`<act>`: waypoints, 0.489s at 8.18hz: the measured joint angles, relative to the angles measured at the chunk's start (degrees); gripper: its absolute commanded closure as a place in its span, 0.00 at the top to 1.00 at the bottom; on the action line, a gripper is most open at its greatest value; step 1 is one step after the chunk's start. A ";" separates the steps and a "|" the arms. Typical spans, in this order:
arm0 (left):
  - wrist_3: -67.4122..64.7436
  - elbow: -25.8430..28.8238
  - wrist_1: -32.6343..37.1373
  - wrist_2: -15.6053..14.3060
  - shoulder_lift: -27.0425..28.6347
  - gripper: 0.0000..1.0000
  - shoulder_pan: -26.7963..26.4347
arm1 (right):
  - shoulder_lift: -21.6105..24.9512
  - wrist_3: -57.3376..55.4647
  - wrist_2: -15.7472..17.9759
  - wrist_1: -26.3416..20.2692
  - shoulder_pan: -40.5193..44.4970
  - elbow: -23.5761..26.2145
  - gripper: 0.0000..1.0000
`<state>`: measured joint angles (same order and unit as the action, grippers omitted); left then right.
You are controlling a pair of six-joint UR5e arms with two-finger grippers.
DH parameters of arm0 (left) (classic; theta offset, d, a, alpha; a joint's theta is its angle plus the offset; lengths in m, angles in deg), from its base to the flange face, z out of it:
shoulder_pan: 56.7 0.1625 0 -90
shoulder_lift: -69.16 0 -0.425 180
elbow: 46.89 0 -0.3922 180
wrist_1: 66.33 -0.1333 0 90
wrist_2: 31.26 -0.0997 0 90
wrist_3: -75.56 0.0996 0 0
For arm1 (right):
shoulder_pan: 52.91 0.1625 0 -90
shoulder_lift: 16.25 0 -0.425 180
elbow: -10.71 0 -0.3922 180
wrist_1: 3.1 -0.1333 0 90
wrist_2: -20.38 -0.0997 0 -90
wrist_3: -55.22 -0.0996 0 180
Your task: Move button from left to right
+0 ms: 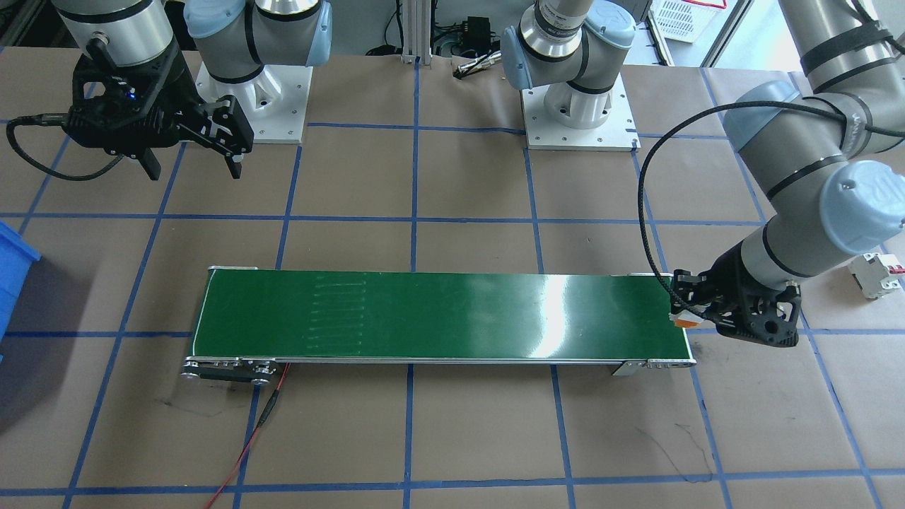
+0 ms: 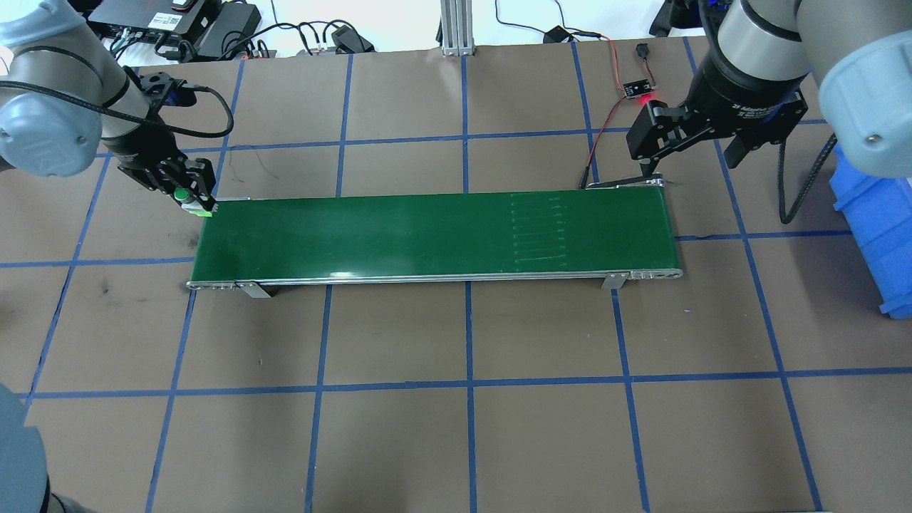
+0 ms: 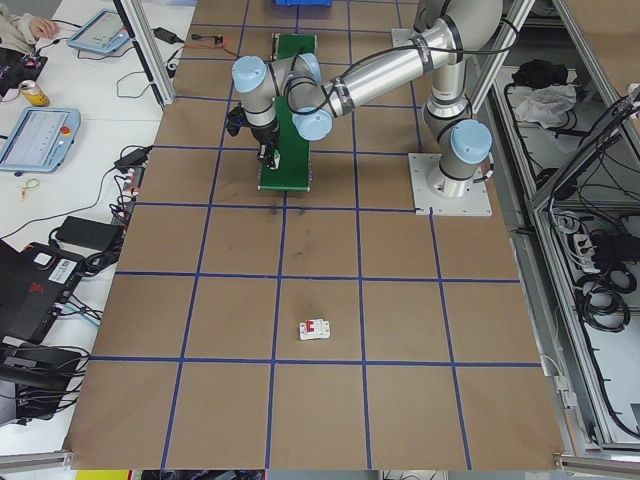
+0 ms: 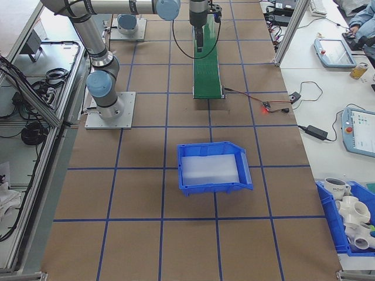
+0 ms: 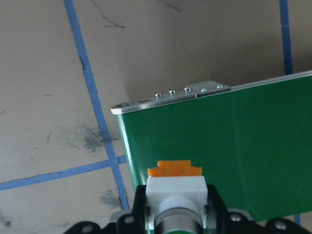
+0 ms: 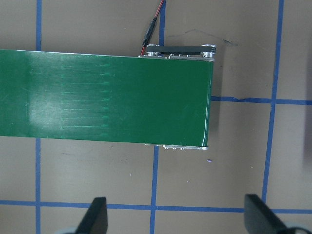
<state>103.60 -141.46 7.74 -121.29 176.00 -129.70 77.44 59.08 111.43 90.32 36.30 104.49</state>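
the left gripper (image 2: 191,194) pinches the button (image 2: 194,204) between its fingers, right at the left end of the green conveyor belt (image 2: 434,231), over the belt's far corner. in the left wrist view the button (image 5: 174,195) sits between the two fingers with its white body toward the camera and its orange end (image 5: 174,169) pointing away, out over the belt's edge. its long axis runs in line with the gripper's reach, from the round cap out to the orange end. in the overhead view the green cap shows on top, and in the front-facing view the orange end (image 1: 684,322) points down toward the belt end. whether the button touches the belt cannot be told.

farther along, the belt surface shows a patch of faint parallel lines near its right end. the right gripper (image 2: 695,146) hangs past that right end with its fingers (image 6: 95,217) spread wide apart. a white circuit breaker (image 1: 877,274) with a red tab lies on the brown table (image 2: 456,427) near the left arm. a blue bin (image 4: 214,167) stands on the right side.
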 measured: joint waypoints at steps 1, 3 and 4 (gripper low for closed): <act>-0.64 -0.93 -0.79 -0.12 0.98 0.00 -0.39 | -0.02 0.00 0.00 0.01 0.00 0.00 1.00; -1.19 -2.15 -2.79 -0.61 2.05 0.60 -0.68 | -0.02 -0.03 0.00 0.01 0.00 0.00 1.00; -1.63 -2.43 -3.20 -0.70 2.20 0.69 -0.70 | -0.01 -0.03 -0.03 0.01 0.00 0.00 1.00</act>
<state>101.97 -143.90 4.54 -121.99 178.20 -130.40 77.43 59.05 111.40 90.33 36.30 104.49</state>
